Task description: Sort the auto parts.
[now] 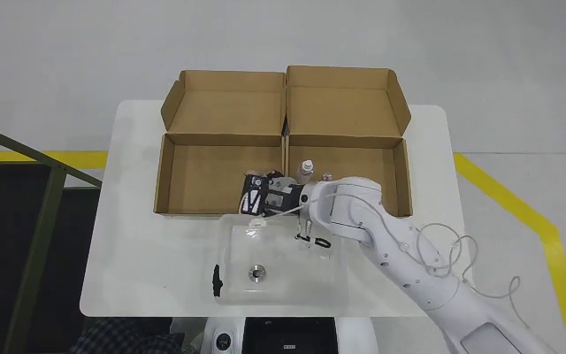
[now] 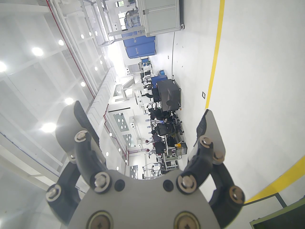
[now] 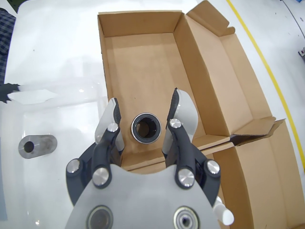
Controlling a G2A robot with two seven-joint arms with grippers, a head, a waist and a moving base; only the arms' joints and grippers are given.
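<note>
**Ring lies under the open right claw, in the left box**

The right claw (image 3: pixel 145 97) hangs half open over the near right corner of the left box (image 3: pixel 143 55), holding nothing. Straight beneath it, between the fingers and touching neither, a black ring (image 3: pixel 146 128) with a bright metal rim rests on the cardboard floor, its bore pointing up at the claw. The metal cylinder (image 1: pixel 256 273) stands on end in the clear tray (image 1: pixel 301 265), directly on the near side of this claw, which looks better placed to fetch it. The left claw (image 2: pixel 143 110) is also open and empty, aimed away into the room.
</note>
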